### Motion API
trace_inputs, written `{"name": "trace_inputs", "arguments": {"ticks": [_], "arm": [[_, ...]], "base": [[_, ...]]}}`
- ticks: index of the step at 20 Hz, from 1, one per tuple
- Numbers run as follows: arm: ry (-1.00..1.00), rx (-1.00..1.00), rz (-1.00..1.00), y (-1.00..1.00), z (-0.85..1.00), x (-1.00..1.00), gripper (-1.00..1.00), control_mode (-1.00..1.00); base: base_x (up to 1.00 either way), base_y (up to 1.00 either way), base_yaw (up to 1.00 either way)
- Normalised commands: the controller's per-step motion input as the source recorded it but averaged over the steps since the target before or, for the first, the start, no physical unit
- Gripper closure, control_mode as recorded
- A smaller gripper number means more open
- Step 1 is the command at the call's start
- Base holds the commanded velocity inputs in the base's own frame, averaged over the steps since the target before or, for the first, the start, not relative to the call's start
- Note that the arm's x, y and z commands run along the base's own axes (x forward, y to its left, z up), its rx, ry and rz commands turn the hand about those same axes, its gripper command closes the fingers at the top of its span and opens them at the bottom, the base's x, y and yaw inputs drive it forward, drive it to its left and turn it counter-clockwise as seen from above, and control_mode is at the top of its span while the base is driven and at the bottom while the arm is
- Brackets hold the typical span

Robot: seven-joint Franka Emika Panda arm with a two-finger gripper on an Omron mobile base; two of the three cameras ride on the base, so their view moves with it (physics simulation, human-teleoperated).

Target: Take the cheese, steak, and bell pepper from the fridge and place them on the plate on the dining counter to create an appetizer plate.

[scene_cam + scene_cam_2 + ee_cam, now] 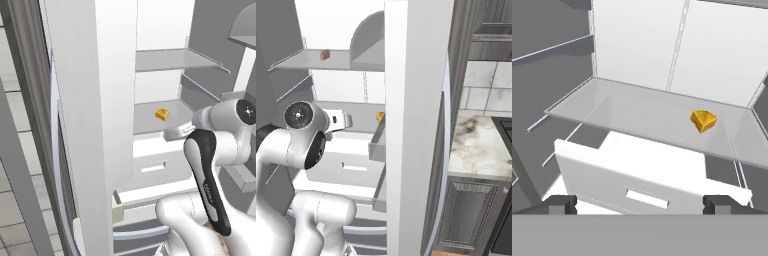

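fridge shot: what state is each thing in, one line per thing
fridge: doors open, white inside showing
cheese: lying on the pale shelf, untouched
steak: small dark-red piece resting on the upper shelf
drawer: below the cheese's shelf, its slotted front facing the hand
gripper: open, empty, short of the cheese
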Motion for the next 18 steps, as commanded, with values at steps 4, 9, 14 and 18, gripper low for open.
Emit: {"name": "trace_inputs", "arguments": {"ticks": [4,9,14,18], "arm": [[0.02,0.0,0.0,0.2,0.13,0.26,-1.0,-1.0],[-0.01,0.0,0.0,0.02,0.36,0.19,-1.0,-1.0],[-0.01,0.0,0.0,0.03,0.44,0.43,-1.0,-1.0],[0.0,0.0,0.04,0.26,0.36,0.68,-1.0,-1.0]], "base": [[0.0,0.0,0.0],[0.0,0.0,0.0],[0.0,0.0,0.0],[0.0,0.0,0.0]]}}
